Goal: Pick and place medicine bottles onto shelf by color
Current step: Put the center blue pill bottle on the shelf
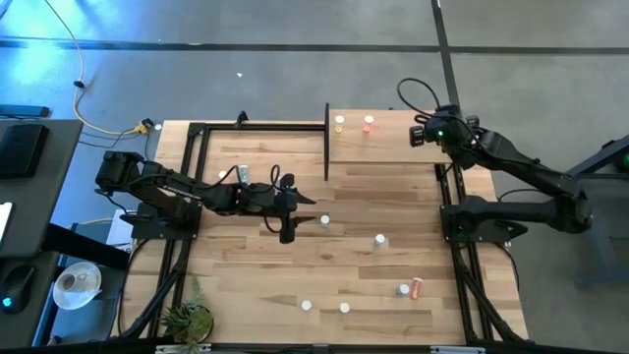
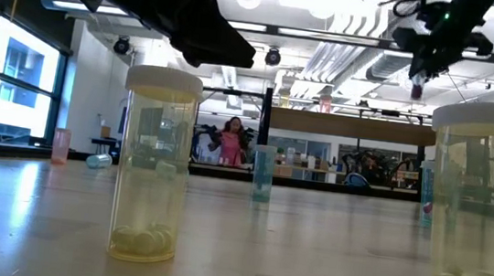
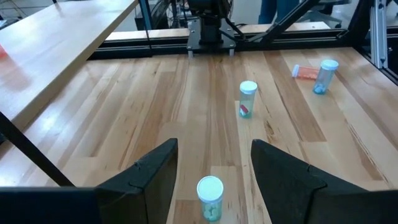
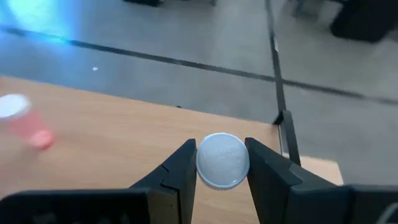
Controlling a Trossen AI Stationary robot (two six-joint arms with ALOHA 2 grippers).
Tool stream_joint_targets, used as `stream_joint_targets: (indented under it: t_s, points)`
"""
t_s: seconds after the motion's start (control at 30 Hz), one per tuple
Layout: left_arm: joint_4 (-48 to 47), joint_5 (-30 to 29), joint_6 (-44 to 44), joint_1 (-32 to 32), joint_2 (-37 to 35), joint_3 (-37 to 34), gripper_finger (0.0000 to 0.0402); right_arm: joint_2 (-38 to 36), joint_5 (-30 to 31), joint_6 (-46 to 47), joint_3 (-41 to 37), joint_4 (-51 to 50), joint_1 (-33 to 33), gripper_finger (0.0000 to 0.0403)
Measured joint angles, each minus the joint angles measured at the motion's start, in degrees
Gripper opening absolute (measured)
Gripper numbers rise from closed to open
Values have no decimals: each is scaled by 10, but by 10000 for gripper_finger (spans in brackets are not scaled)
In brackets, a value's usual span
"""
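The shelf (image 1: pixel 393 147) stands at the table's far right, with a yellow bottle (image 1: pixel 339 123) and a pink bottle (image 1: pixel 369 124) upright on it. My right gripper (image 1: pixel 423 133) hangs over the shelf's right part, shut on a white-capped medicine bottle (image 4: pixel 222 160). A reddish bit shows below its fingers in the low view (image 2: pixel 415 86). My left gripper (image 3: pixel 214 165) is open at mid-table. A teal bottle (image 3: pixel 210 194) stands upright just ahead, between its fingertips and apart from them. My right gripper pinches the bottle at its white cap (image 4: pixel 205 163) between the two fingers, one on each side. The cap's top faces the wrist camera, and the body is hidden behind it. The bottle is lifted clear above the shelf (image 4: pixel 112 137).
More bottles stand on the tabletop: one right of centre (image 1: pixel 379 239), one near the right front (image 1: pixel 403 289) with a pink one lying beside it (image 1: pixel 417 286), and two at the front (image 1: pixel 307 306) (image 1: pixel 344 308). A dark post (image 1: pixel 326 143) marks the shelf's left end.
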Motion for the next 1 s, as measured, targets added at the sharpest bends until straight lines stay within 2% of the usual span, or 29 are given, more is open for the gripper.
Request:
stream_joint_targets:
  t_s: [0.43, 0.7, 1.0]
  points:
    - [0, 1, -1, 0, 0, 0, 195, 51, -19, 78, -14, 23, -82, 107]
    - [0, 1, -1, 0, 0, 0, 195, 99, -28, 83, -14, 21, -109, 107]
    - [0, 0, -1, 0, 0, 0, 195, 111, -52, 83, -14, 19, -125, 107]
